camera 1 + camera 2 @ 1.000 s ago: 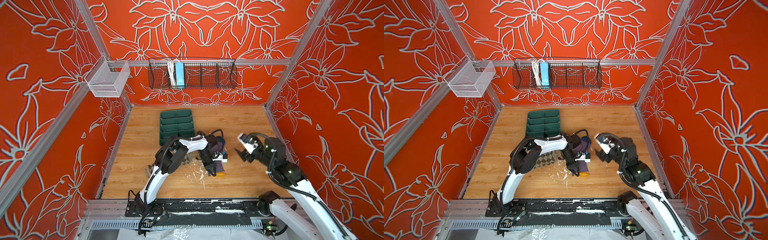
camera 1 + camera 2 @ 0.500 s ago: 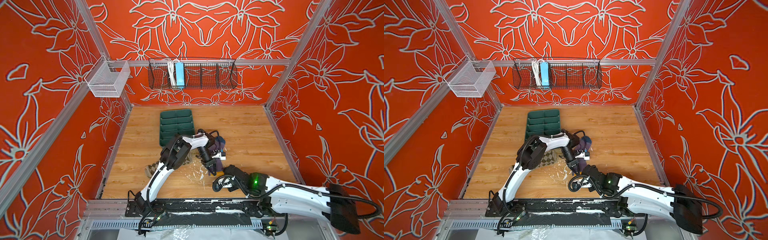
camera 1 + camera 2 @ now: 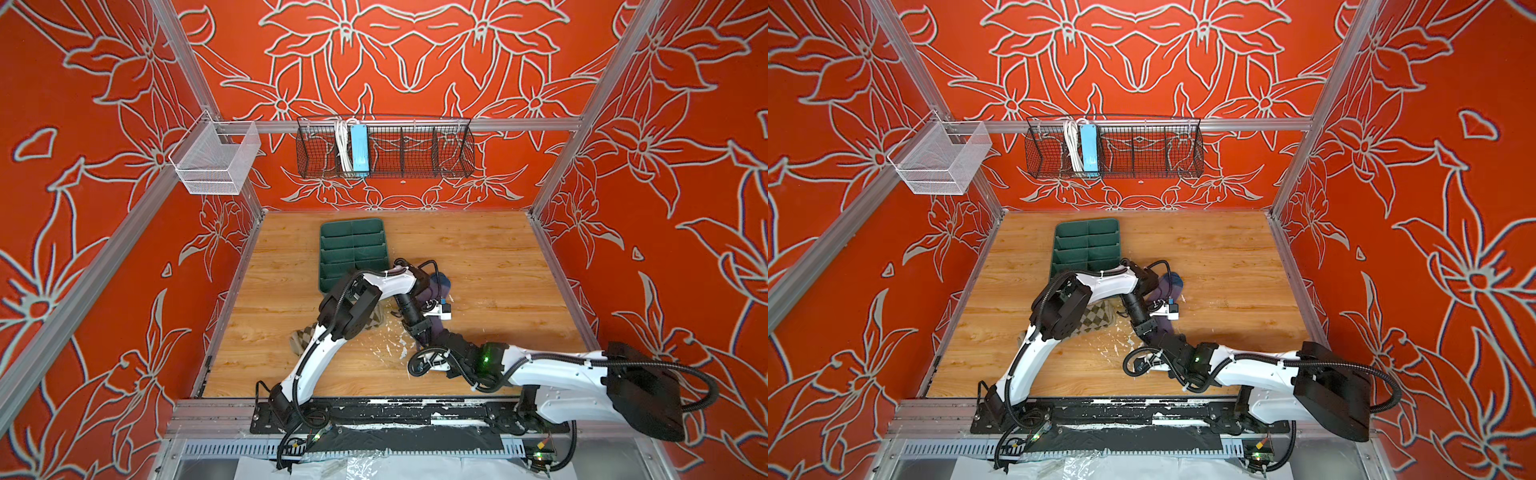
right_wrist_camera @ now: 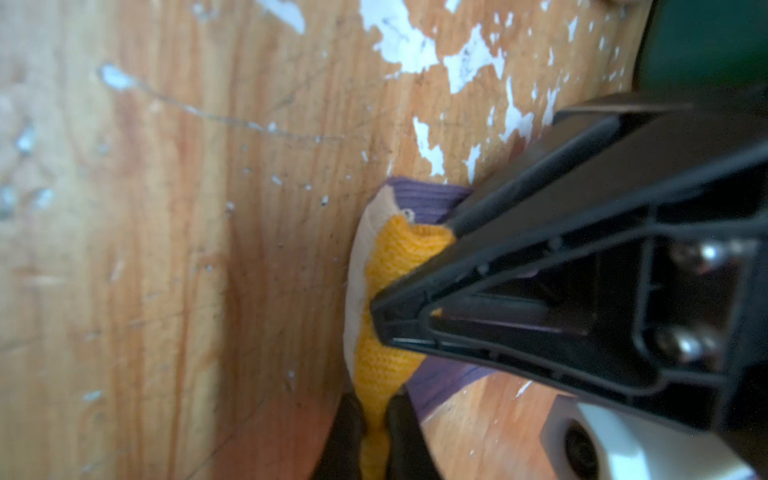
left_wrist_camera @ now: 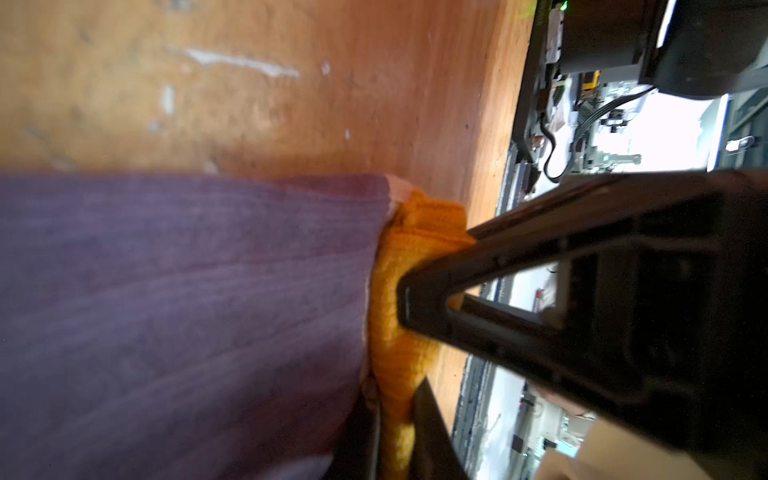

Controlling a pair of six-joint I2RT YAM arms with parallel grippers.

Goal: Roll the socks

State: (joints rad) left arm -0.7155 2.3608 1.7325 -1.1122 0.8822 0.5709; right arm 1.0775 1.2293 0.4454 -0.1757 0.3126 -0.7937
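1. The argyle sock (image 3: pixel 300 338) lies half hidden under the left arm, just in front of the green tray (image 3: pixel 352 249).
2. The left gripper (image 3: pixel 419 332) presses the purple sock (image 5: pixel 187 311) at its mustard cuff (image 5: pixel 399 332). Its jaws are narrow, but I cannot tell whether they clamp.
3. The right gripper (image 3: pixel 435 341) is pinched closed on that cuff, having swung down low from mid-air.
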